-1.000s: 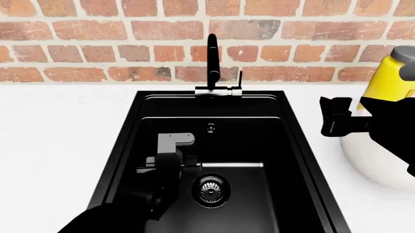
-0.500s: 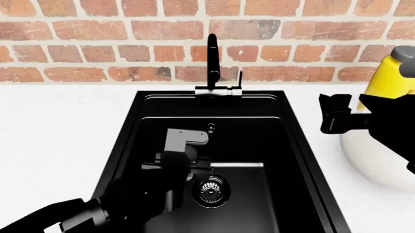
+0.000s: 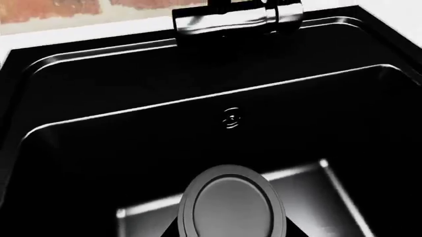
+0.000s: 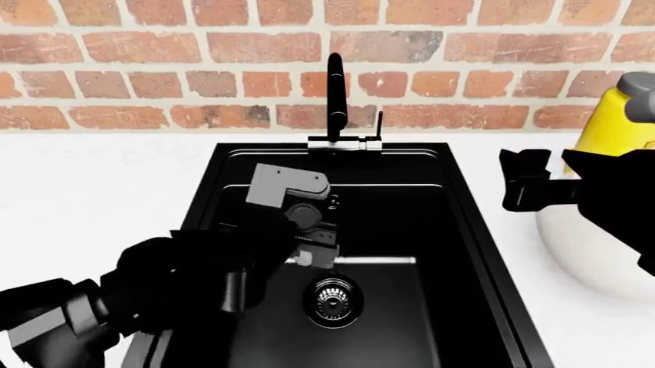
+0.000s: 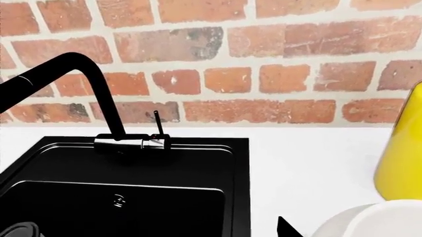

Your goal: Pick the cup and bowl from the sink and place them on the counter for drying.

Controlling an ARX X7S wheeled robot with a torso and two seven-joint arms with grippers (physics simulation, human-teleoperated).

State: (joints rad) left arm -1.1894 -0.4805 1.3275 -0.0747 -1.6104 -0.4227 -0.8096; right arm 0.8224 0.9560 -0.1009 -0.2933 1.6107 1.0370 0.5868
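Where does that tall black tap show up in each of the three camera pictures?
Head view: the tap stands upper centre, before the brick wall.
Left wrist view: only its chrome base shows, beyond the overflow fitting.
Right wrist view: its whole curved spout, against the bricks.
Shared landmark: that overflow fitting.

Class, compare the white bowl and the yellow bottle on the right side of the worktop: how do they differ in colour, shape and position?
The bowl is plain white, while the bottle is bright yellow. The bowl is wide and rounded; the bottle stands taller and narrower. The bowl sits nearer the camera, and the bottle stands behind it, closer to the brick wall. Both are on the worktop to the right of the sink, outside it.
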